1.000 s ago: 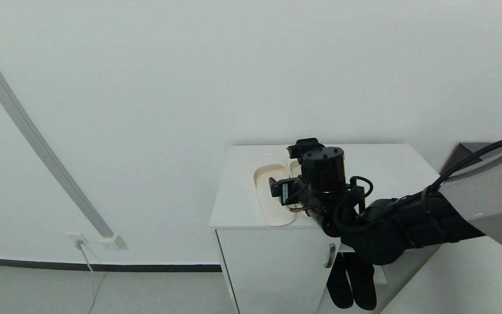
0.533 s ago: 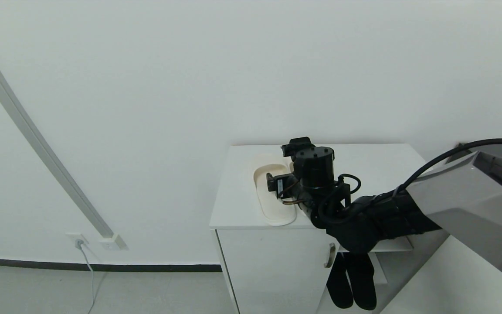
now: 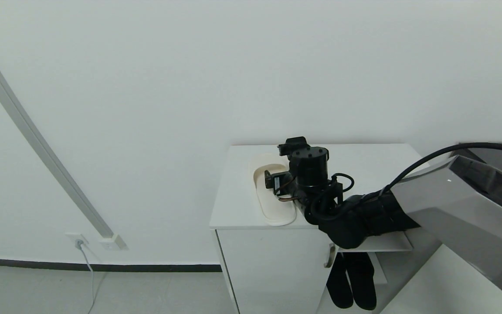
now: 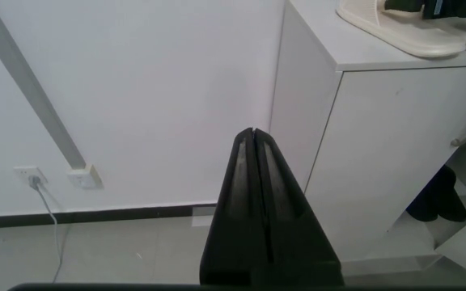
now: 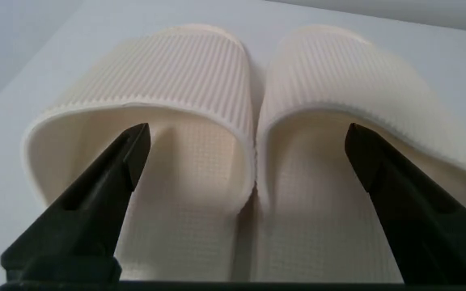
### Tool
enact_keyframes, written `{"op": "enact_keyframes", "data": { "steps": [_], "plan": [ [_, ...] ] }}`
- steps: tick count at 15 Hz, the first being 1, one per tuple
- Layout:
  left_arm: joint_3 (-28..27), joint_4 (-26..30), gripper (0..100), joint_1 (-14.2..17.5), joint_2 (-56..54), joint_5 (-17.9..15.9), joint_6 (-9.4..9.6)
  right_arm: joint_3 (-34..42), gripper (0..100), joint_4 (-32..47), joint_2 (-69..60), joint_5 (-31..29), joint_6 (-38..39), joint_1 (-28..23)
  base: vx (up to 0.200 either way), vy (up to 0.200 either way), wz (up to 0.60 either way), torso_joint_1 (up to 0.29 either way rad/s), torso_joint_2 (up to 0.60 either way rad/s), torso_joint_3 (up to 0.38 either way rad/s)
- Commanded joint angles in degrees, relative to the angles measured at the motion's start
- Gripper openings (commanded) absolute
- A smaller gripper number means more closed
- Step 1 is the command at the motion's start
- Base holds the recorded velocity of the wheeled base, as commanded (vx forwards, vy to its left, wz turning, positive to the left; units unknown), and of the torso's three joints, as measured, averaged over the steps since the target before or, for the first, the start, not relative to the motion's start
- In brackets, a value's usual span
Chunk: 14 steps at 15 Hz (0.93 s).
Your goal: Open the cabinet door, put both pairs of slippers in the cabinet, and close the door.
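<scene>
Holding the right gripper (image 5: 247, 137) spread wide over the cream slippers (image 5: 253, 89) on top of the cabinet (image 3: 238, 209), one finger in front of each slipper. Hard to say from the right wrist view whether touching. Showing there, close up, ribbed straps side by side and meeting. Showing from the head view, lower down, the black slippers (image 3: 351, 283) in the open compartment under a shelf. Keeping the left gripper (image 4: 253, 137) pressed together, out in front of the cabinet, about level with its top, well apart from both pairs.
</scene>
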Motion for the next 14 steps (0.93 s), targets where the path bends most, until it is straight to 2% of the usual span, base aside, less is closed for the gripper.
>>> {"op": "enact_keyframes", "data": {
  "steps": [1, 10, 14],
  "plan": [
    [0.0, 0.0, 0, 0.0, 0.1, 0.0, -0.01, -0.2, 0, 0.0, 0.2, 0.0, 0.0, 0.0, 0.000, 0.000, 0.00, 0.000, 0.00, 0.000],
    [0.0, 0.0, 0, 0.0, 0.1, 0.0, -0.01, -0.6, 0, -0.1, 0.2, -0.1, -0.3, 0.3, 0.000, 0.000, 0.00, 0.000, 0.00, 0.000],
    [0.0, 0.0, 0, 0.0, 0.1, 0.0, -0.01, 2.1, 0, -0.5, -2.7, 0.0, -0.2, 1.1, 0.000, 0.000, 0.00, 0.000, 0.00, 0.000]
  ]
}}
